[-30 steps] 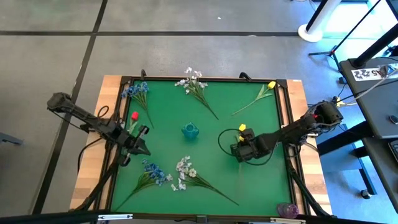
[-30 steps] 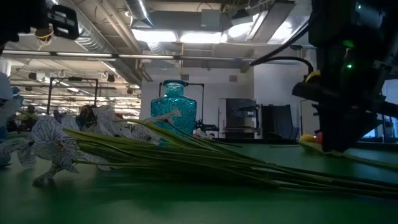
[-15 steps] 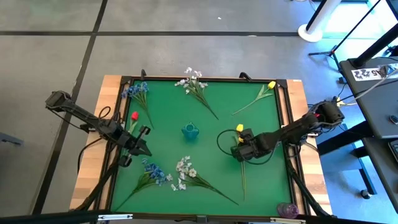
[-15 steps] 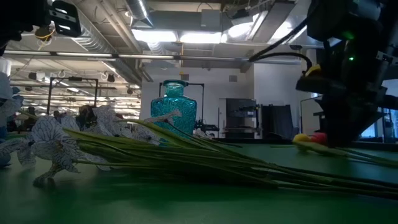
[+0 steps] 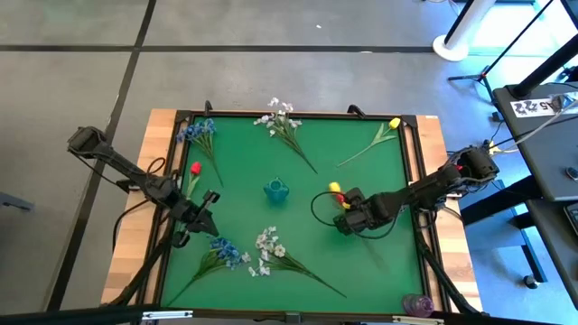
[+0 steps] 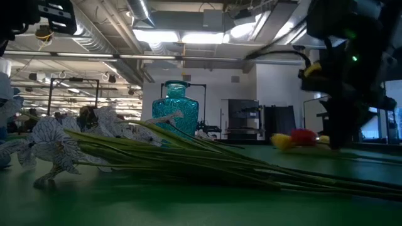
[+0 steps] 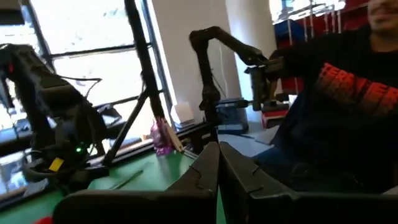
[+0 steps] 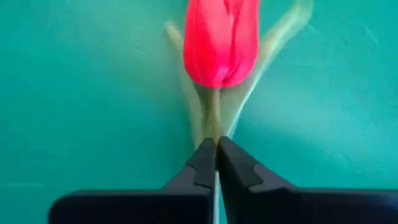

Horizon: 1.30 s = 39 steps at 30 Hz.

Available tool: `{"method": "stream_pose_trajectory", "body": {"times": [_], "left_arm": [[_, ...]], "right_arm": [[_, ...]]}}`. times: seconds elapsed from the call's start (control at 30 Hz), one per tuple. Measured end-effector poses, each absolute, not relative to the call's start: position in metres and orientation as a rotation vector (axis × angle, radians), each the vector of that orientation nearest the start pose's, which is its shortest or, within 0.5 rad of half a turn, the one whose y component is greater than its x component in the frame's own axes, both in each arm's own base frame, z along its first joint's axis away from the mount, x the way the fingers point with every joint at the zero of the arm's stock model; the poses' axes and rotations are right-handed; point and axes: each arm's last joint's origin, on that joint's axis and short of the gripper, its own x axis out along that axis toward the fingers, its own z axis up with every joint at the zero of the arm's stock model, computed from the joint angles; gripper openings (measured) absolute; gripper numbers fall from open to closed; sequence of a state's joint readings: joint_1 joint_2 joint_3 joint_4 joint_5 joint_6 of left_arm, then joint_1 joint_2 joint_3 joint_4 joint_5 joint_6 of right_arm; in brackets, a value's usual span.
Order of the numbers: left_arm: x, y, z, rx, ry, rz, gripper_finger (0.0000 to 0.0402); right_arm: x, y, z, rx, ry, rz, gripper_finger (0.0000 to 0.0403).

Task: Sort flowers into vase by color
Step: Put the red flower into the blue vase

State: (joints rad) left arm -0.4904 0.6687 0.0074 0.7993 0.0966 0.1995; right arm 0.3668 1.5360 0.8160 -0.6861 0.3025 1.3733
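My right gripper [image 5: 345, 208] [image 8: 217, 147] sits right of the teal glass vase [image 5: 276, 190] [image 6: 176, 113], shut on a red tulip [image 8: 221, 40] [image 6: 304, 135]. A yellow head [image 5: 334, 187] [image 6: 282, 142] lies just beyond the red one; whether it is in the same hold I cannot tell. My left gripper [image 5: 208, 206] [image 7: 218, 149] hovers shut above the mat's left side, near a second red tulip [image 5: 195, 169]. Blue sprays [image 5: 197, 131] [image 5: 224, 248], white sprays [image 5: 282, 117] [image 5: 269, 244] and a yellow tulip [image 5: 394, 124] lie flat on the mat. My right gripper pinches the red tulip's stem just below the head [image 8: 213, 127] between its two fingers. The fingers point steeply down at the mat, across the stem. The head stays low over the mat, and whether it touches I cannot tell.
The green mat [image 5: 361, 271] is framed by a dark rail. A small purple vase [image 5: 417, 304] [image 7: 158, 134] stands at the near right corner. White spray stems [image 6: 188, 166] stretch across the low view. A person in a dark shirt [image 7: 336, 124] sits beyond the table.
My right gripper has turned in place, swinging the red and yellow heads toward the table's left, closer to the teal vase, while the stem's tail has swung the other way. My left gripper has shifted slightly toward the near edge.
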Motion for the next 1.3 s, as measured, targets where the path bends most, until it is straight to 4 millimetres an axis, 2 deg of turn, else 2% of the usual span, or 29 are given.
{"method": "stream_pose_trajectory", "body": {"times": [0.1,0.17,0.27,0.37,0.53,0.67,0.8,0.93,1.03,1.2,1.3], "left_arm": [[0.124,-0.068,0.175,0.188,-0.172,-0.539,0.0001],[0.129,-0.067,0.176,0.189,-0.151,-0.459,0.0001],[0.137,-0.066,0.193,0.137,-0.203,-0.345,0.0001],[0.149,-0.07,0.217,0.125,-0.242,-0.327,0.0001],[0.181,-0.081,0.246,0.131,-0.233,-0.318,0.0001],[0.216,-0.09,0.252,0.154,-0.177,-0.296,0.0001],[0.248,-0.092,0.258,0.172,-0.161,-0.257,0.0001],[0.275,-0.092,0.253,0.127,-0.137,-0.276,0.0016],[0.293,-0.094,0.238,0.098,-0.115,-0.306,0.0046],[0.309,-0.098,0.215,0.064,-0.094,-0.302,0.0103],[0.312,-0.099,0.21,0.039,-0.1,-0.299,0.0129]], "right_arm": [[0.237,0.082,0.176,0.687,1.076,-0.785,0.0023],[0.236,0.085,0.189,0.65,1.064,-0.774,0.0029],[0.234,0.09,0.211,0.585,0.995,-0.755,0.0028],[0.233,0.1,0.229,0.5,0.903,-0.709,0.0015],[0.224,0.14,0.255,0.343,0.662,-0.556,0.0007],[0.208,0.178,0.264,0.264,0.486,-0.43,0.0011],[0.194,0.204,0.272,0.184,0.32,-0.379,0.0004],[0.191,0.214,0.283,0.099,0.19,-0.401,0.0005],[0.196,0.214,0.288,0.063,0.171,-0.407,0.0004],[0.217,0.205,0.297,0.058,0.172,-0.378,0.0003],[0.232,0.201,0.308,0.041,0.157,-0.273,0.0004]]}}
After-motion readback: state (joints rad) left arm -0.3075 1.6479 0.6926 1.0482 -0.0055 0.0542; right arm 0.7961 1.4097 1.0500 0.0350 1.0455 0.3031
